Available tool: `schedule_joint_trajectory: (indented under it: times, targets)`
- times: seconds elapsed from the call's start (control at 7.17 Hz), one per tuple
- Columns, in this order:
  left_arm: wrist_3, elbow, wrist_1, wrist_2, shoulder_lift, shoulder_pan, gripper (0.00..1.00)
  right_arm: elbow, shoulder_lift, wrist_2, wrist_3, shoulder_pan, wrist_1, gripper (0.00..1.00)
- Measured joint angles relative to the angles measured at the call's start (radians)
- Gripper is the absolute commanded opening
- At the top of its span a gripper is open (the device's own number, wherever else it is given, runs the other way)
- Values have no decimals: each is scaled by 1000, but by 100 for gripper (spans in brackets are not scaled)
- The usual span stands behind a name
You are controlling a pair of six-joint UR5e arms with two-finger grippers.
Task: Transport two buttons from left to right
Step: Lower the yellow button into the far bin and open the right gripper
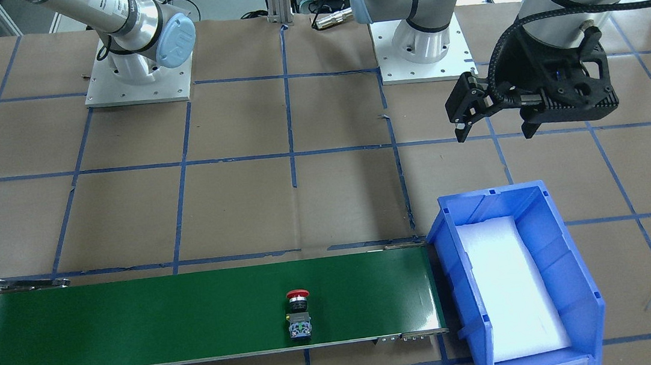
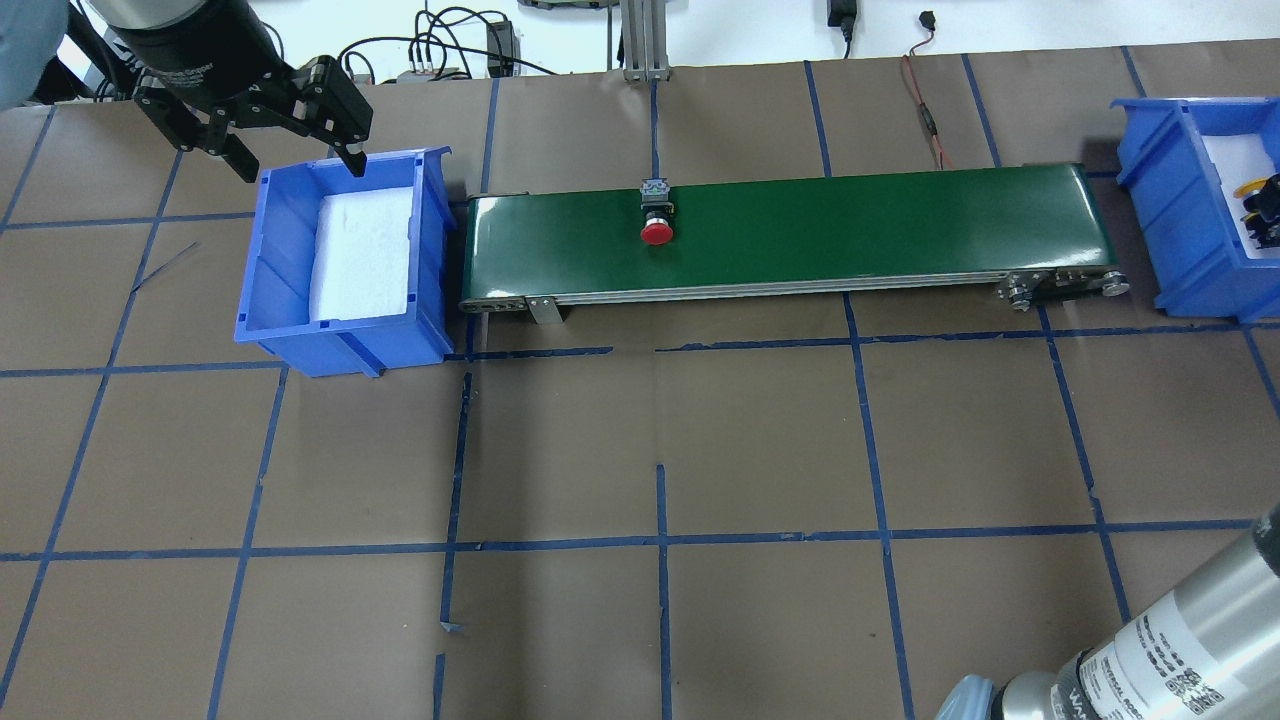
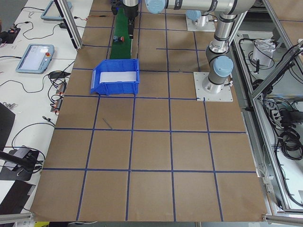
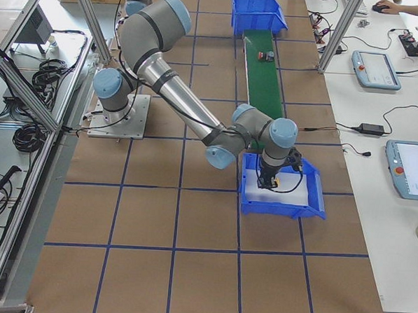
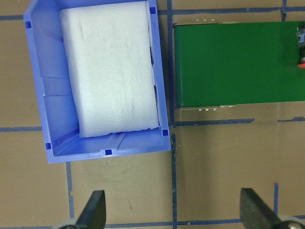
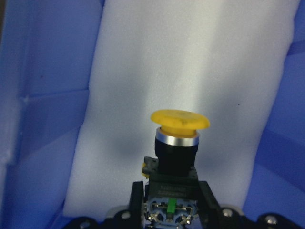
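The red button (image 1: 299, 315) lies on its side on the green conveyor belt (image 1: 134, 323), left of the belt's middle in the overhead view (image 2: 656, 215). It also shows at the right edge of the left wrist view (image 5: 301, 47). My right gripper (image 6: 171, 193) is shut on the yellow button (image 6: 178, 138), inside the right blue bin (image 2: 1160, 230) just above its white foam. The yellow cap shows in the overhead view (image 2: 1250, 187). My left gripper (image 2: 285, 150) is open and empty, above the table beside the left blue bin (image 2: 340, 330).
The left bin (image 1: 583, 276) holds only a white foam pad (image 5: 112, 71). The belt runs between the two bins. Both arm bases (image 1: 139, 75) stand on plates at the robot's side of the table. A red-and-black wire (image 2: 925, 110) lies behind the belt.
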Motion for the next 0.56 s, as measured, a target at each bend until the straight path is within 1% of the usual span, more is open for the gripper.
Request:
schedule_joint_trajectory:
  times: [0.28, 0.56]
  targets:
    - [0, -2, -2, 0, 2, -3, 100, -1, 13, 3, 0, 0, -3, 12]
    - [0, -2, -7, -1, 5, -7, 100, -1, 22, 12, 0, 0, -17, 47]
